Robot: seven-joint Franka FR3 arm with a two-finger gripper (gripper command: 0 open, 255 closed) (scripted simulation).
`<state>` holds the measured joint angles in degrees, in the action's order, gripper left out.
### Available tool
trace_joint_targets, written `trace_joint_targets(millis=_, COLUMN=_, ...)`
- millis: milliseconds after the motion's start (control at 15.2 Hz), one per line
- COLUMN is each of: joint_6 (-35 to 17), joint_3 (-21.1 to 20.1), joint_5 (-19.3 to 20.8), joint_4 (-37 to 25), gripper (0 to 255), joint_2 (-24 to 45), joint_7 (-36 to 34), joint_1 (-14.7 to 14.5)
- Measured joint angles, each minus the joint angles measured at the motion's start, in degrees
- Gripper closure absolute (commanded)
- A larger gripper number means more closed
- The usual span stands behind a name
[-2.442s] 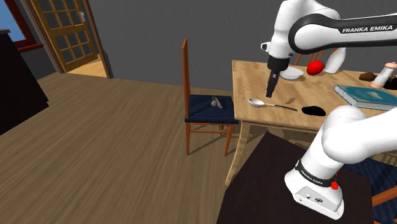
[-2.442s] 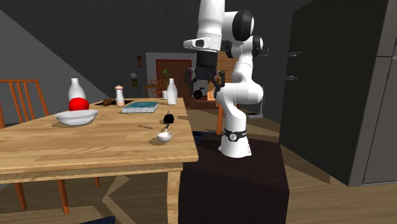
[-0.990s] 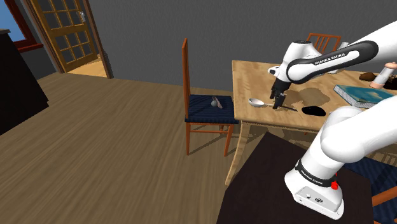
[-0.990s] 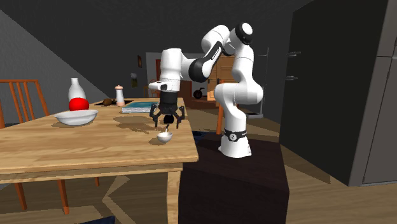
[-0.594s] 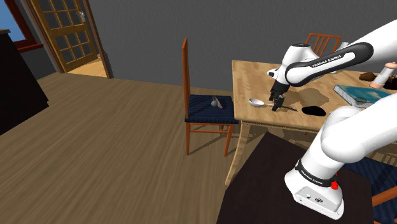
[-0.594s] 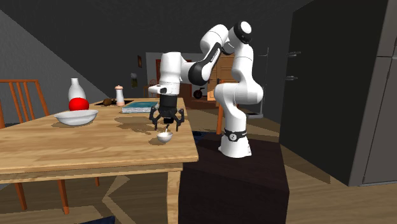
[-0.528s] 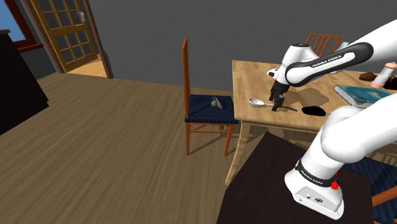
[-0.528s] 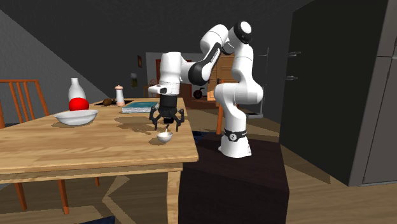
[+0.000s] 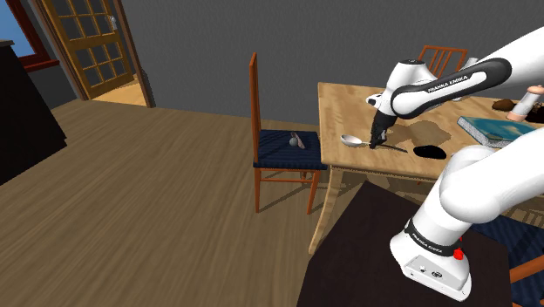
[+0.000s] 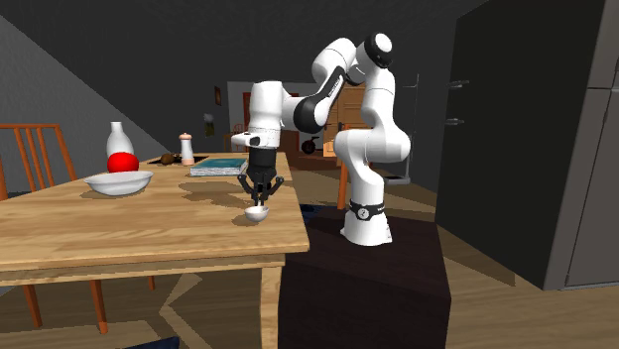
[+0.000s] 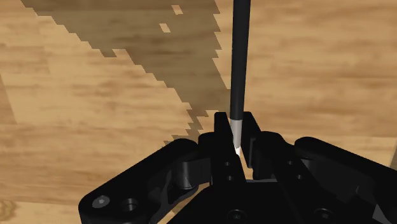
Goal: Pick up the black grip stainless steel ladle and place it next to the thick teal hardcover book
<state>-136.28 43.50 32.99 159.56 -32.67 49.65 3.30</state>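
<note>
One hand (image 11: 236, 124) clamped on shaft of one ladle (image 11: 239, 63), ladle lying on wooden worktop (image 9: 349, 100); one teal book (image 9: 504, 129) well apart.

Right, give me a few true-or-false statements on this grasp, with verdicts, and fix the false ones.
1. The gripper is shut on the ladle at its handle. True.
2. The ladle hangs clear of the table. False: it lies on the table.
3. The ladle touches the teal book. False: they lie well apart.
4. A white bowl stands on the table. True.
</note>
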Motion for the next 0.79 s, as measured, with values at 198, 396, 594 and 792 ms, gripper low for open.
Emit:
trace_joint_targets(millis=198, joint_6=0.0, joint_3=0.0, joint_5=0.0, joint_4=0.0, gripper=255, joint_2=0.0, joint_7=0.0, joint_1=0.0)
trace_joint_targets(millis=396, joint_6=1.1, joint_3=-0.6, joint_5=-0.2, joint_4=-0.3, gripper=255, joint_2=-0.8, joint_7=-0.1, joint_1=0.1)
trace_joint_targets(millis=594, joint_6=4.2, joint_3=-1.8, joint_5=-0.9, joint_4=-1.4, gripper=255, joint_2=-2.8, joint_7=0.2, joint_1=0.4)
trace_joint_targets(millis=792, joint_6=7.2, joint_3=-3.1, joint_5=-1.6, joint_4=-2.6, gripper=255, joint_2=-4.7, joint_7=0.3, joint_1=0.5)
